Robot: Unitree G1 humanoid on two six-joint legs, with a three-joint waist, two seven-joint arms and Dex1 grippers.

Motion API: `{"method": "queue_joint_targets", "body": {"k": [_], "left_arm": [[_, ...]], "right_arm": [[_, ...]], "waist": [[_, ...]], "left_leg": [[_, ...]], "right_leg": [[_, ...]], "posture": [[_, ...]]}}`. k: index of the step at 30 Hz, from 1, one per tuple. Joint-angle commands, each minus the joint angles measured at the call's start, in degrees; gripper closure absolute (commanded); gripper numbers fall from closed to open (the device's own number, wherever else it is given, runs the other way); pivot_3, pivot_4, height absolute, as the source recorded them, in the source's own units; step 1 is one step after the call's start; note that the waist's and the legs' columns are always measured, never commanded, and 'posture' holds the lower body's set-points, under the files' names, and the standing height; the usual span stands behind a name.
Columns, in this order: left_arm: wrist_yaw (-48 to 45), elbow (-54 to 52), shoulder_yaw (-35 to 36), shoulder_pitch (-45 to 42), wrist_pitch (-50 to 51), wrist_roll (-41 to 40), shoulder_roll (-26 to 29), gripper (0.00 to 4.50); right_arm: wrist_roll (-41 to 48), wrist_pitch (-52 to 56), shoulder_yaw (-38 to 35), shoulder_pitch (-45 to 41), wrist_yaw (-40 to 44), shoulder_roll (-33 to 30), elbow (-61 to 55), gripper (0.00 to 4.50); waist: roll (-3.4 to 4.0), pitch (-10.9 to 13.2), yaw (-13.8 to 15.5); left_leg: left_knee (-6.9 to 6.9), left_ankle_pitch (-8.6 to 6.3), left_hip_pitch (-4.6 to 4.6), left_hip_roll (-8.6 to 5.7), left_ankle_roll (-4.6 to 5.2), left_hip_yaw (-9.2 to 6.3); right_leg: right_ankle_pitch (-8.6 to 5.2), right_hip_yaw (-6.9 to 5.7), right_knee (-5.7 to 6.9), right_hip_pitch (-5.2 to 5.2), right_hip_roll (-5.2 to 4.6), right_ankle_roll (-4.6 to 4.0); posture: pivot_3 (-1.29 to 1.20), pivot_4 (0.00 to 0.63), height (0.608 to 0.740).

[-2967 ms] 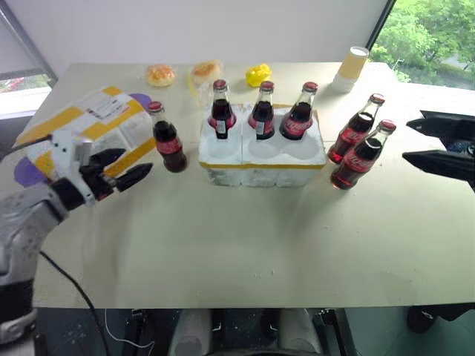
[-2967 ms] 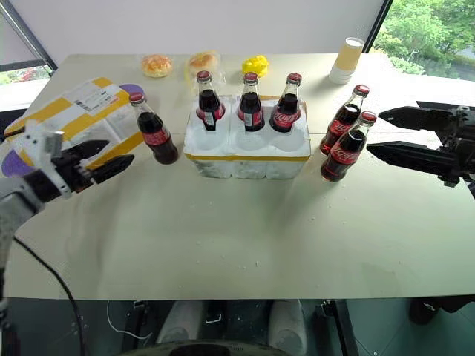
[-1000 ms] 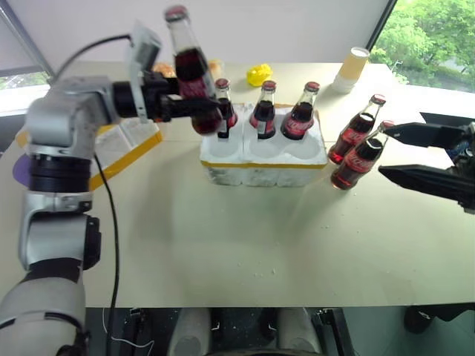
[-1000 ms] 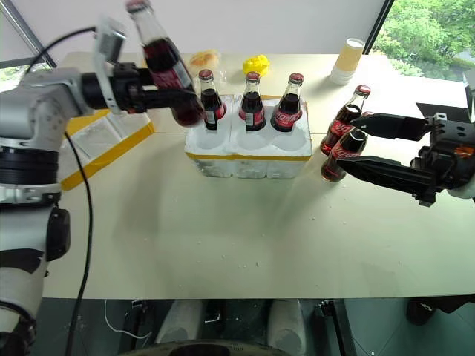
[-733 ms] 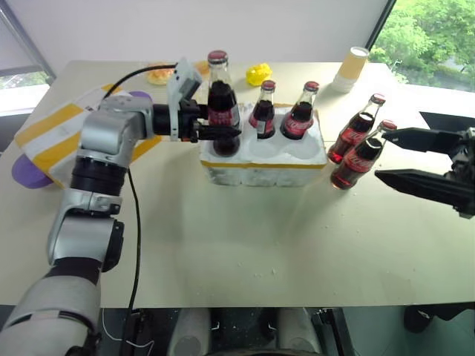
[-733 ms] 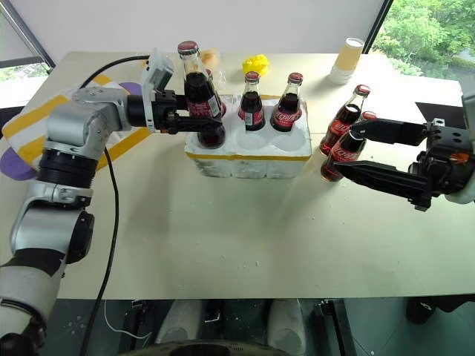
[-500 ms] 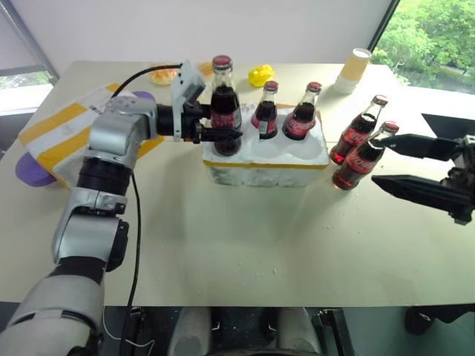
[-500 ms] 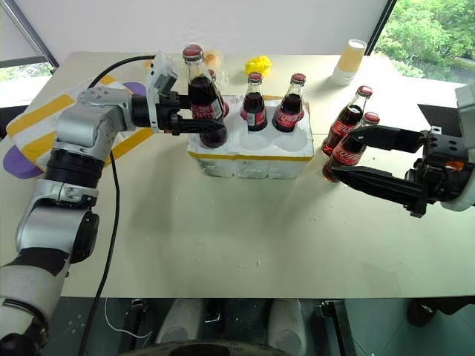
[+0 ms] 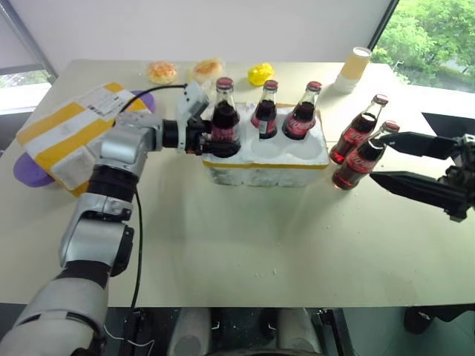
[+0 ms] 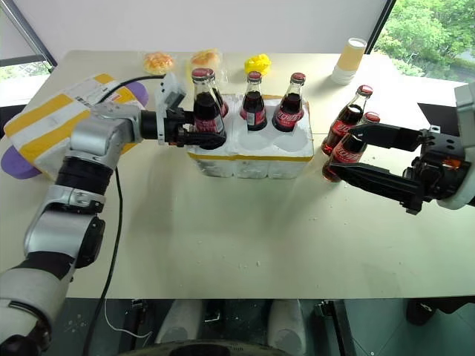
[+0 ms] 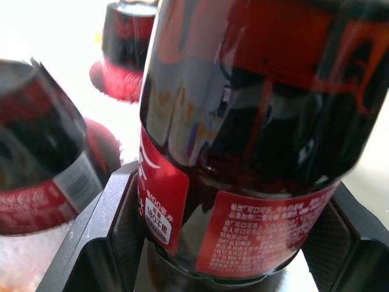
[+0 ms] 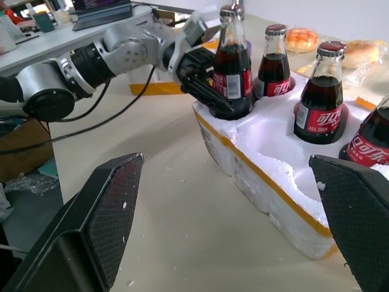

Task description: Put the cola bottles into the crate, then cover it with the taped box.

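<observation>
glass cola bottle [image 9: 223, 119] – dark, red-capped – in white foam crate [image 9: 265, 165].

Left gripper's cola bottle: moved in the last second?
Yes. The cola bottle in the left gripper came down from above the crate into its front-left well.

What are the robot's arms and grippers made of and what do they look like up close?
The left arm is built of rounded silver-grey segments joined by black rings, with a black cable looping along it and a small white box at the wrist. The left gripper and the right gripper each have two long flat black fingers, with a fine cross-hatched texture on their inner faces.
</observation>
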Motion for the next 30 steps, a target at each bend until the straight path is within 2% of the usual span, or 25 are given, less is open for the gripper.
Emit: {"method": "queue_joint_targets", "body": {"k": [1, 2, 8, 13, 17, 22, 25, 30], "left_arm": [[1.83, -1.56, 2.69, -0.09, -0.26, -1.00, -0.70, 0.22], [2.05, -2.06, 2.91, 0.27, 0.03, -1.15, -0.66, 0.04], [1.46, -8.10, 4.33, 2.90, 3.06, -2.49, 1.24, 0.04], [-0.09, -22.67, 8.41, 6.65, 12.53, -9.07, 7.95, 0.04], [-2.76, -38.60, 16.83, 11.14, 26.29, -22.05, 17.66, 0.04], [1.06, -51.96, 26.19, 18.06, 37.79, -35.23, 23.63, 0.04], [5.10, -58.15, 27.71, 23.65, 38.83, -38.15, 23.89, 0.04], [11.11, -62.00, 27.32, 28.16, 38.00, -41.15, 21.88, 0.04]], "right_arm": [[-0.70, -1.91, 0.37, -1.09, 0.55, -0.45, 0.06, 0.00], [-0.98, -2.23, 0.74, -1.17, 0.43, -0.33, 0.19, 0.00], [-3.91, -4.03, 2.79, -1.04, -1.20, 0.78, 0.12, 0.00], [-6.95, -4.42, 3.14, 0.75, -7.29, 4.02, -0.61, 0.00], [-8.60, -4.04, 1.60, 5.37, -15.34, 9.25, -4.09, 0.00], [-10.02, -5.05, 0.57, 9.84, -25.08, 16.05, -7.26, 0.00], [-13.33, -6.60, 1.97, 11.22, -29.49, 19.41, -7.53, 0.00], [-19.56, -10.45, 6.36, 10.53, -32.66, 24.03, -4.21, 0.00]], "waist": [[0.00, 0.00, 0.04], [0.00, 0.00, 0.03], [0.01, -0.01, -0.12], [0.01, -0.01, -0.19], [0.01, -0.01, -0.14], [0.06, -0.06, -0.03], [0.11, -0.08, -0.01], [0.11, -0.08, -0.13]], "left_leg": [[0.00, 0.00, 0.01, 0.00, 0.00, 0.00], [0.01, 0.00, 0.02, 0.01, 0.00, 0.00], [0.00, 0.00, 0.09, 0.03, 0.00, 0.00], [-0.01, 0.01, 0.08, 0.07, -0.02, 0.01], [-0.01, 0.03, 0.10, 0.08, -0.05, 0.01], [-0.01, 0.03, 0.23, 0.06, -0.05, -0.06], [-0.02, 0.01, 0.37, 0.05, -0.07, -0.14], [-0.02, 0.02, 0.33, -0.02, -0.08, -0.21]], "right_leg": [[0.00, 0.00, 0.01, 0.01, 0.00, 0.00], [0.00, 0.00, 0.01, 0.03, -0.01, 0.00], [0.00, 0.01, 0.03, 0.06, 0.01, 0.00], [0.00, 0.01, 0.03, 0.03, 0.02, 0.00], [-0.01, 0.02, 0.05, 0.06, 0.02, 0.01], [-0.04, 0.02, 0.03, 0.24, 0.00, 0.05], [-0.08, 0.01, -0.02, 0.44, 0.03, 0.08], [-0.08, 0.01, 0.00, 0.44, 0.08, 0.08]], "posture": [[0.00, 0.150, 0.740], [0.00, 0.150, 0.740], [0.00, 0.150, 0.740], [0.00, 0.150, 0.740], [0.00, 0.150, 0.740], [0.00, 0.150, 0.740], [0.00, 0.150, 0.740], [0.00, 0.150, 0.740]]}}
